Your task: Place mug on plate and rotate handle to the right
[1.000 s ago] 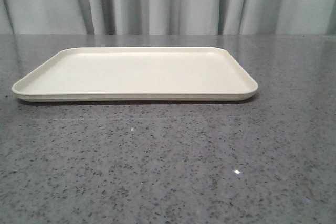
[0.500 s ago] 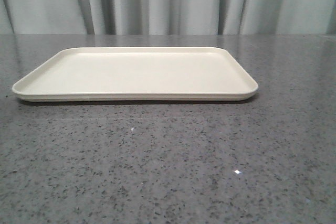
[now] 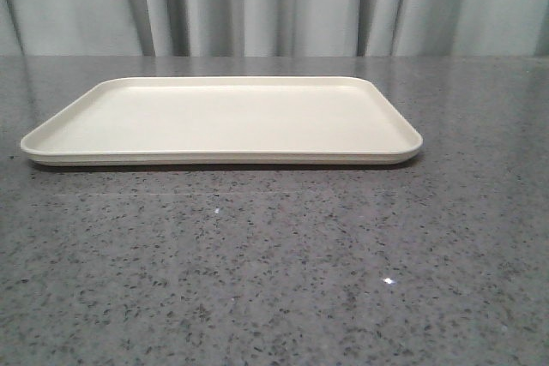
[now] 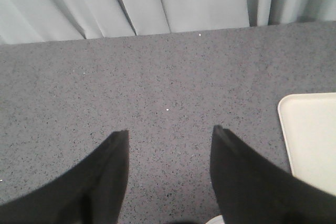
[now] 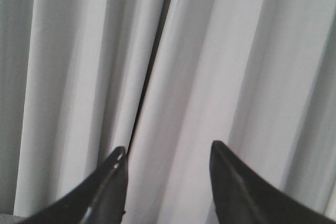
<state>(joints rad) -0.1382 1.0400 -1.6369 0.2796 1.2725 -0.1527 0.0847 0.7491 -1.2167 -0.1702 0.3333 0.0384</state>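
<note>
The cream rectangular plate [image 3: 214, 159] lies flat on the grey speckled table in the front view, with nothing on it. One corner of it shows in the left wrist view [image 4: 310, 135]. The mug and its handle are out of view in all frames. My left gripper [image 4: 169, 130] is open and empty above bare table, to the side of the plate's corner. A small white sliver [image 4: 215, 220] shows at the frame edge by one finger; I cannot tell what it is. My right gripper [image 5: 168, 147] is open and empty, facing the curtain. Neither gripper shows in the front view.
A grey pleated curtain [image 3: 274, 2] hangs behind the table's far edge. The speckled tabletop [image 3: 274, 272] stretches in front of the plate and to both sides of it.
</note>
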